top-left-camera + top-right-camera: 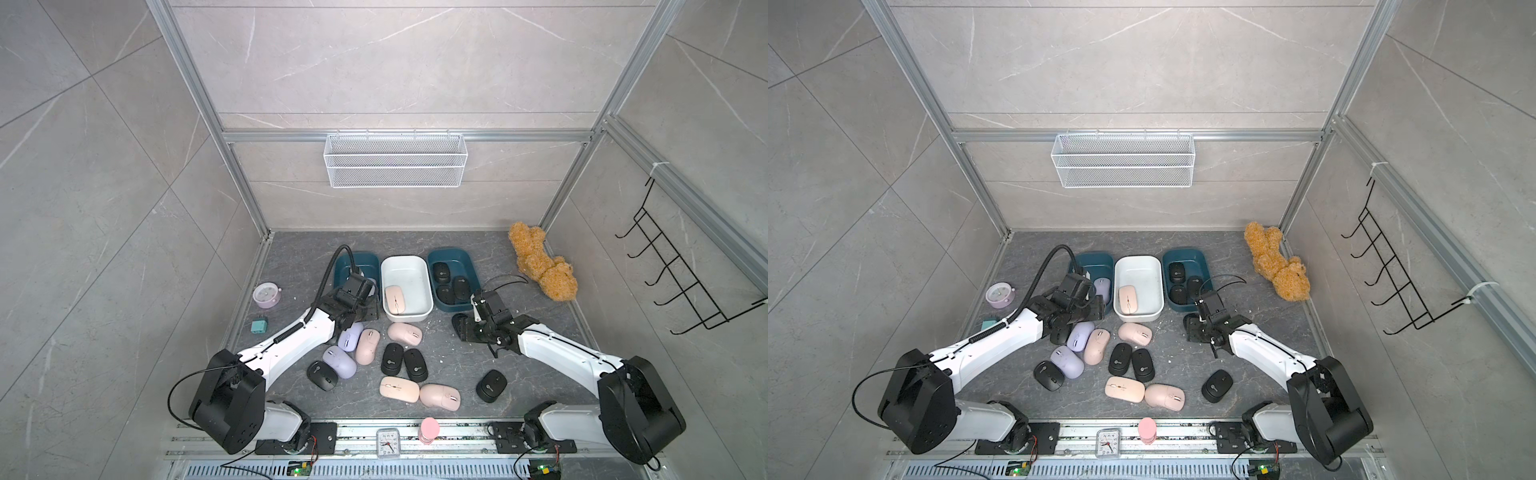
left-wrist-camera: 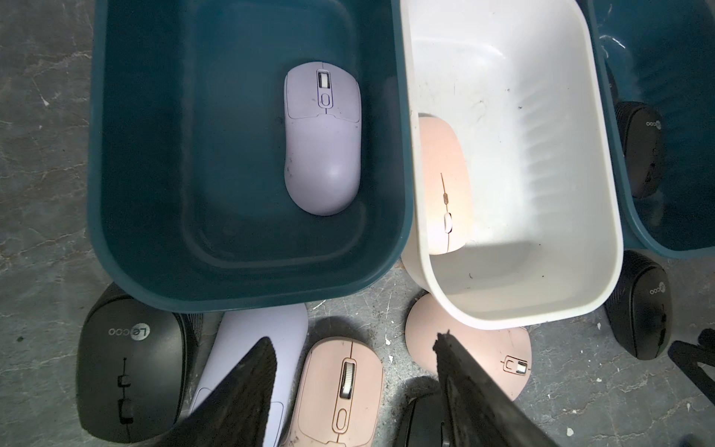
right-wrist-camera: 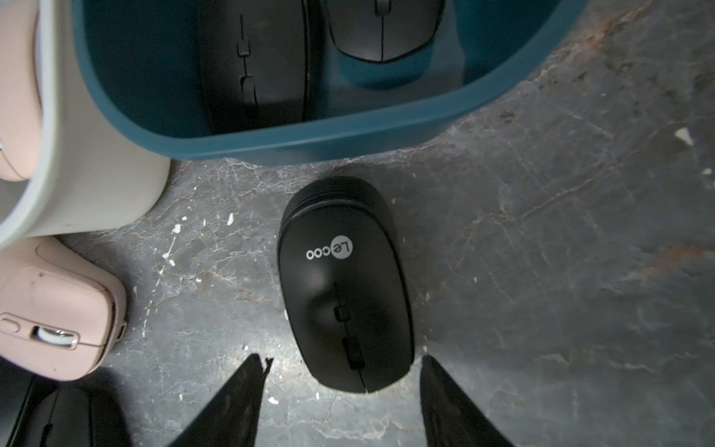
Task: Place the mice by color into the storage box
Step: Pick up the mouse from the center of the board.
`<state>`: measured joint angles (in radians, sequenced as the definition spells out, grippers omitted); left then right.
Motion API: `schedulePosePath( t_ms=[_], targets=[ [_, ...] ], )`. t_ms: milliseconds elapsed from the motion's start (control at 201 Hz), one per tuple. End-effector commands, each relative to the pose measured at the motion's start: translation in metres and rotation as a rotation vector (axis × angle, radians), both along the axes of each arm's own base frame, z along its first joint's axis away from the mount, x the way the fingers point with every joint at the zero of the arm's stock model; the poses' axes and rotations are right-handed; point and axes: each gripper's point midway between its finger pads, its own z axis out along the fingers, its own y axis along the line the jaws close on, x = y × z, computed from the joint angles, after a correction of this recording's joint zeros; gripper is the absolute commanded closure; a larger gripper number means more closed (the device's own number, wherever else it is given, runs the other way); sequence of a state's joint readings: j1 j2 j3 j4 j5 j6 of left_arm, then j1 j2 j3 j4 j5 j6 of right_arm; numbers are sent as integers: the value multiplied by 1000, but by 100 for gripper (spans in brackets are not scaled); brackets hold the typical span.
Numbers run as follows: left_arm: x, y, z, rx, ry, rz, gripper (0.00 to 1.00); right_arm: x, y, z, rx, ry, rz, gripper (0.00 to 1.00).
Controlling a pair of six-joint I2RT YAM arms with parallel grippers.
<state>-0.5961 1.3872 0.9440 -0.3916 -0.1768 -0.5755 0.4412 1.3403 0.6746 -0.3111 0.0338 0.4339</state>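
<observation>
Since the black mouse (image 3: 342, 286) is laid lengthwise dead ahead of the right gripper (image 3: 343, 358), just short of the teal box (image 3: 309, 143), its near end is straddled by open, empty jaws.

We find the left arm (image 1: 1000, 343) hiding much of the left teal bin (image 1: 1100, 262); its lavender mouse (image 1: 1102, 289) shows only partly.
</observation>
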Motion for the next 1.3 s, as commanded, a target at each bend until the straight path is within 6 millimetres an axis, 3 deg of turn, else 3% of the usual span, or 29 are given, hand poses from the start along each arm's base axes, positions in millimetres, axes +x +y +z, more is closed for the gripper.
schedulePosePath(
  t_ms=[0, 389, 991, 1295],
  targets=[
    [5, -4, 14, -35, -34, 20, 32, 5, 2, -9, -9, -6, 1, 35],
    [2, 3, 15, -30, -46, 42, 32, 18, 2, -17, -50, -12, 11, 35],
    [1, 10, 17, -21, -71, 60, 32, 30, 1, 6, -62, -92, 7, 29],
    [0, 12, 18, -15, -79, 65, 32, 40, 11, -5, -47, -77, 33, 28]
  ],
)
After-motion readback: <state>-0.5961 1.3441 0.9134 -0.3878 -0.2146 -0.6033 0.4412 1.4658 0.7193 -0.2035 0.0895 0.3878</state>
